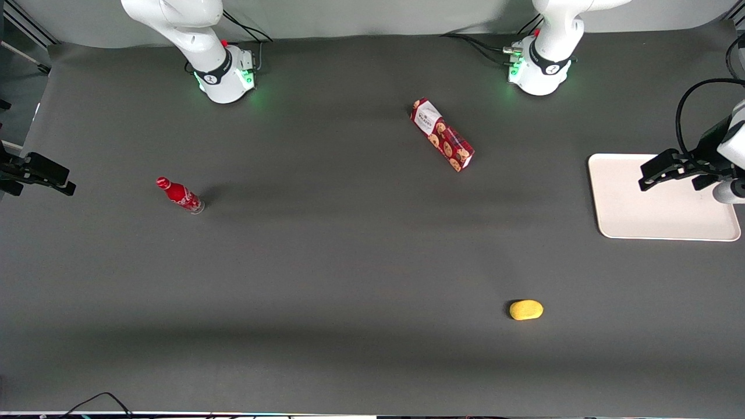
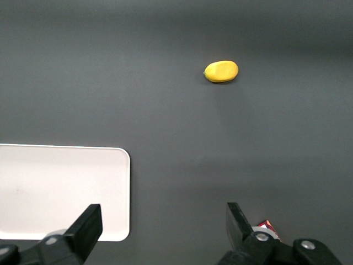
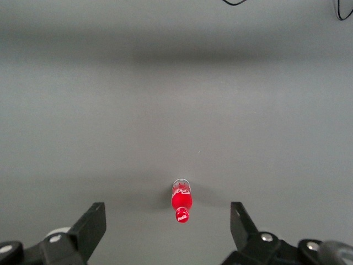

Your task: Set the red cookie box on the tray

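Sitting nearest the front camera, the yellow lump (image 1: 526,309) lies alone on the dark table (image 1: 349,262), closer to us than the tray (image 1: 623,203). Up next, that cream tray rests at the working arm's end, and the gripper (image 1: 651,176) hangs above it, fingers (image 2: 88,223) spread wide, gripping nothing. Farther from the camera than the tray, well apart from it, the red cookie box (image 1: 442,134) lies flat and angled.

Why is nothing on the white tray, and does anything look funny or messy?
Nothing looks spilled or broken. The tray is bare because the red cookie box lies slantwise on the table, not yet picked up. The gripper hangs open above the tray.
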You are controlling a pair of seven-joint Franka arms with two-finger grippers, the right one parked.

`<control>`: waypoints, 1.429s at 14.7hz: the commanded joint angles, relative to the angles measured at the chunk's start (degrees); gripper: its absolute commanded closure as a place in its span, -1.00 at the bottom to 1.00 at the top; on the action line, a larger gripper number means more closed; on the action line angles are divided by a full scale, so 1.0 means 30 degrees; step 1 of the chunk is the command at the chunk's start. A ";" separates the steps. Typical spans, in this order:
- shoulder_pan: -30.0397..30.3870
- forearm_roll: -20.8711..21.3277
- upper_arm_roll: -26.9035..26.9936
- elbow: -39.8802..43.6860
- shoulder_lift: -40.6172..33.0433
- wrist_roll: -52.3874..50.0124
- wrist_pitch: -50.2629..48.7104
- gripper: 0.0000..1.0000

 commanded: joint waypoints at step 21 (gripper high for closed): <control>-0.3520 -0.3484 -0.6147 -1.2048 -0.4397 -1.8012 0.5876 -1.00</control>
